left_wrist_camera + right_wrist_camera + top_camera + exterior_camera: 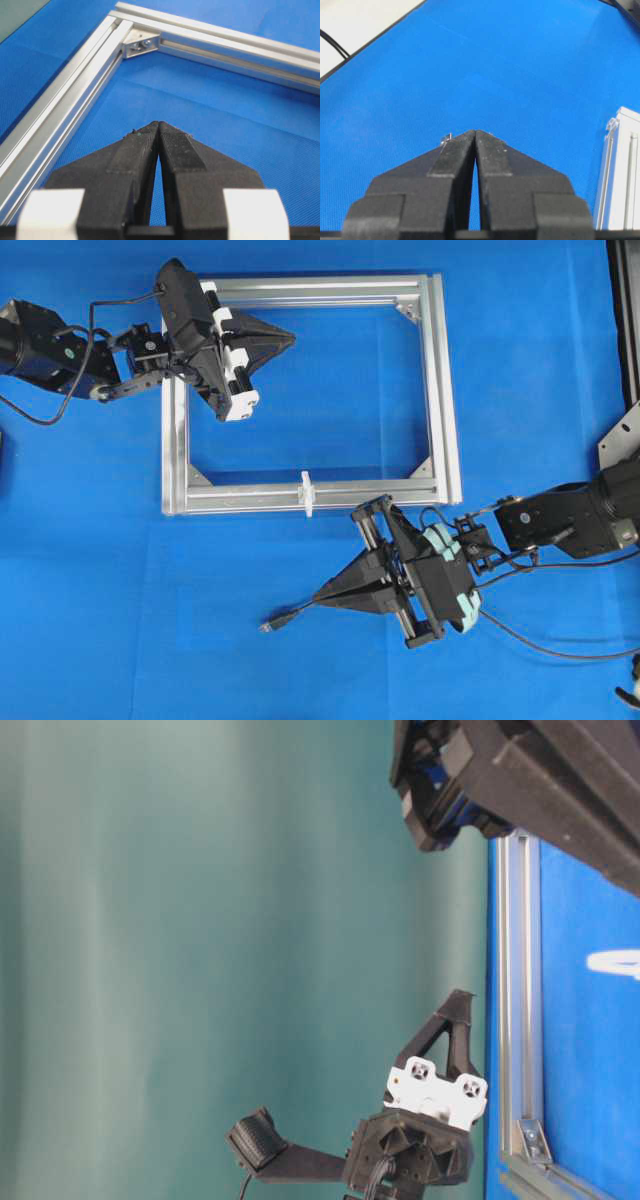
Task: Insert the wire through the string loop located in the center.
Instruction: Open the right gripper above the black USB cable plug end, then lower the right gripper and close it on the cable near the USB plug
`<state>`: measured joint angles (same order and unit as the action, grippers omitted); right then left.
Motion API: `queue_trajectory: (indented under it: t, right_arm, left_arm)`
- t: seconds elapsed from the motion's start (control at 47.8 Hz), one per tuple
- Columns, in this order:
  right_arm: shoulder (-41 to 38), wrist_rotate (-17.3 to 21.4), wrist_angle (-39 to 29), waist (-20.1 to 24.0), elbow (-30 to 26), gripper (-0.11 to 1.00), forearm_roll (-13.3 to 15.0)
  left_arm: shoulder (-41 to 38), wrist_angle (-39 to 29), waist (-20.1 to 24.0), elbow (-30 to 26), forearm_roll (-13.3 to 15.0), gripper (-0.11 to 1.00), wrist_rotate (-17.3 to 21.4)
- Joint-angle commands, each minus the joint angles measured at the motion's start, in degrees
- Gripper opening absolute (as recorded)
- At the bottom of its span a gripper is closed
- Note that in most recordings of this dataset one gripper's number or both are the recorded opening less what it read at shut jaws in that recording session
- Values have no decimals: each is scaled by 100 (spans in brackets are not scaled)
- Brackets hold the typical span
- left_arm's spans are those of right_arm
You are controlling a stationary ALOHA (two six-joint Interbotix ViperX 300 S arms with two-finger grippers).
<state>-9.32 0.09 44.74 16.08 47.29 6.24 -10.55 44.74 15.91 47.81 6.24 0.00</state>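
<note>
The aluminium frame (440, 390) lies flat. The right gripper (318, 597) is closed and empty, as is the left gripper (290, 337) over the frame's far side. The wire (290, 616) lies just beside the right gripper's tip, plug end beyond it, axis roughly along the jaws. The string loop (307, 492) stands up-frame, nearer the right arm.

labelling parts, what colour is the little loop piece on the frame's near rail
White; the loop piece shows best in the overhead view.
</note>
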Motion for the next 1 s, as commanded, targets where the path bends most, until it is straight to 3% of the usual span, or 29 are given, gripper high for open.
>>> queue_trajectory:
  t: [0.0, 0.105, 0.648, 0.795, 0.983]
  right_arm:
    - [352, -44, 0, -9, -62, 0, 44]
    - [439, -35, -114, -9, -44, -4, 79]
    - [457, 290, -316, -18, -105, -3, 62]
    - [457, 378, -325, -18, -105, 20, 53]
    - [457, 387, -422, -18, -114, 74, 44]
  left_arm:
    - [378, -97, -53, -18, -70, 0, -35]
    - [387, -123, -53, 18, -70, 0, -44]
    - [387, -114, -44, 0, -79, 0, -35]
    - [387, -114, -44, 18, -79, 0, -44]
    - [396, -114, -44, 26, -79, 0, -44]
